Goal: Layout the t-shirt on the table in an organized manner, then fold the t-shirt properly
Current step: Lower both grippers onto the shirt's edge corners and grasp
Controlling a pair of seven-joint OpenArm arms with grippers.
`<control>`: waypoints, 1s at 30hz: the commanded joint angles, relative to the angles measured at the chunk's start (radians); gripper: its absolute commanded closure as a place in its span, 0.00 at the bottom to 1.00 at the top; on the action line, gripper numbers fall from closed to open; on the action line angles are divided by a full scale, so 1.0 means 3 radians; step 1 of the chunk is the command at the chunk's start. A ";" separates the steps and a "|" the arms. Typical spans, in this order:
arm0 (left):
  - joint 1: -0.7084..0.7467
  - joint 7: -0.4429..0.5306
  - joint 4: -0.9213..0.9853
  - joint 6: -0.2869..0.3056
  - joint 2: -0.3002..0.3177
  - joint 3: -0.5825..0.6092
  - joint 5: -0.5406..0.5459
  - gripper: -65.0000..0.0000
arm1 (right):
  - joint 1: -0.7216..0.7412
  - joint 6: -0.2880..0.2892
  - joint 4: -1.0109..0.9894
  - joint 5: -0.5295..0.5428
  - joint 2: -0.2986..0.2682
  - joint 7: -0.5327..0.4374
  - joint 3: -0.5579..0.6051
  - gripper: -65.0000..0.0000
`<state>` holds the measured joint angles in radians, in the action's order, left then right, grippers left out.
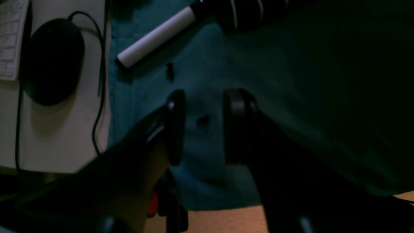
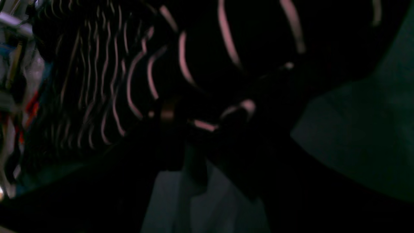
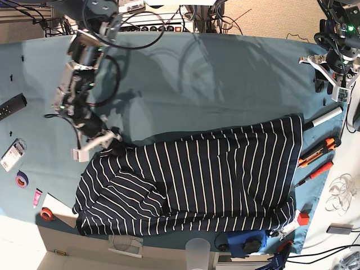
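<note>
Your t-shirt [image 3: 191, 183] lies spread near the table's [image 3: 225, 84] front edge, still wrinkled and unfolded. The left gripper [image 1: 203, 126] is open and empty; the right gripper [image 2: 200, 126] hovers over the shirt's corner.

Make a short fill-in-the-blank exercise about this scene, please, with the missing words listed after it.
1. The t-shirt is dark navy with thin ____ stripes.
2. The table is covered in ____ cloth.
3. The left gripper hovers over bare cloth with its jaws ____.
4. The right gripper is at the shirt's upper corner on the base view's ____ side.

Missing words: white; teal-blue; open; left
</note>
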<state>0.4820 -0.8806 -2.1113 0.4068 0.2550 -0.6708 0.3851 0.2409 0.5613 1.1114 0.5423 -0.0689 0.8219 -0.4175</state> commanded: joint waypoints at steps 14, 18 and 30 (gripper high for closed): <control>0.0000 0.0319 -0.0056 0.0130 0.0037 -0.0022 0.0092 0.72 | 0.0029 -0.0388 -0.0011 -0.0341 -0.0010 0.0114 0.0011 0.63; 0.0000 0.0319 -0.0056 0.0130 0.0037 -0.0022 0.0153 0.72 | 0.0027 -0.0387 0.0038 -0.0289 -0.0010 0.0186 0.0009 0.63; -0.0009 0.0320 -0.0053 0.0130 0.0037 -0.0022 0.0154 0.72 | 0.0047 -0.0379 0.0235 -0.0389 0.0065 0.0108 -0.0491 0.63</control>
<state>0.4816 -0.8097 -2.1113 0.4458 0.2550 -0.6708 0.4202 0.2470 0.4709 1.1774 0.4690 -0.0410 0.8330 -0.5621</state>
